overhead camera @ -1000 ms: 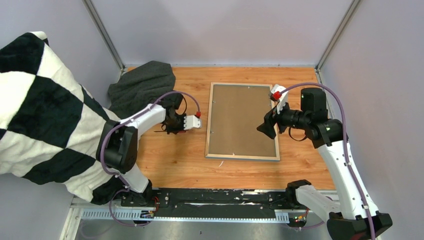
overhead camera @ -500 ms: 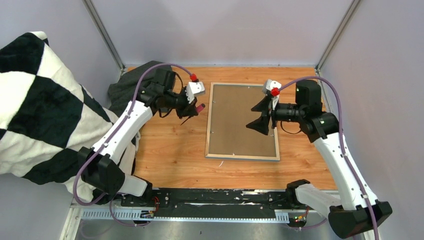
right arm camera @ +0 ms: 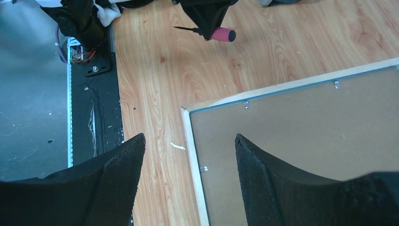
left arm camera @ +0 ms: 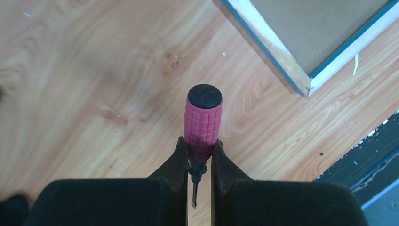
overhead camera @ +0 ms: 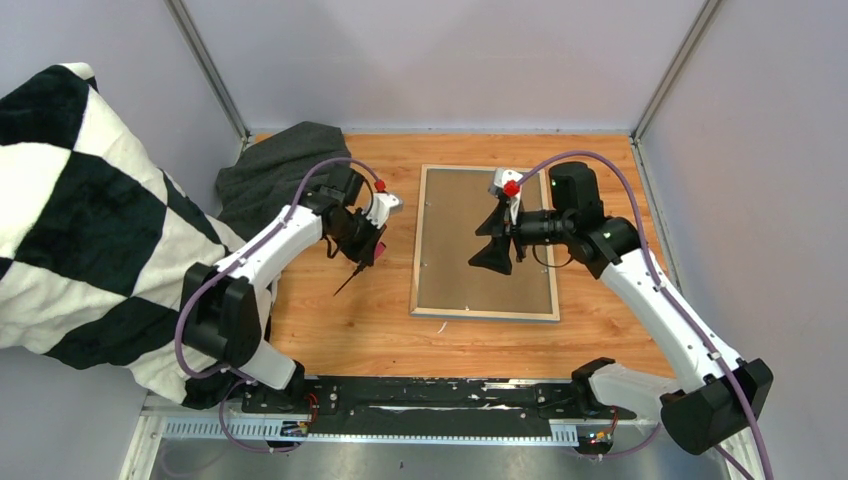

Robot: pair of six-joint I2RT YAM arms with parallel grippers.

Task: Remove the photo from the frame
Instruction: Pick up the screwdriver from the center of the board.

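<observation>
Top external view: left gripper (overhead camera: 367, 250) at mid-left is clamped on a pink-handled screwdriver (overhead camera: 379, 248), right gripper (overhead camera: 490, 245) hangs wide apart over the face-down frame (overhead camera: 417, 262) at centre.

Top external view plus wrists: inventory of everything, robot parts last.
frame: 1, pale wood with blue trim, face down, centre
backing board: 1, brown, in the frame's back
metal tabs: at least 3, silver, on the board's edges
screwdriver: 1, pink handle, held left of frame
cloth: 1, dark grey, far left corner
checked fabric: 1, black and white, left edge of view
scrap: 1, white, by frame's near edge
table: 1, orange wood
left gripper: 1, black, shut on screwdriver
right gripper: 1, black, open over backing board
</observation>
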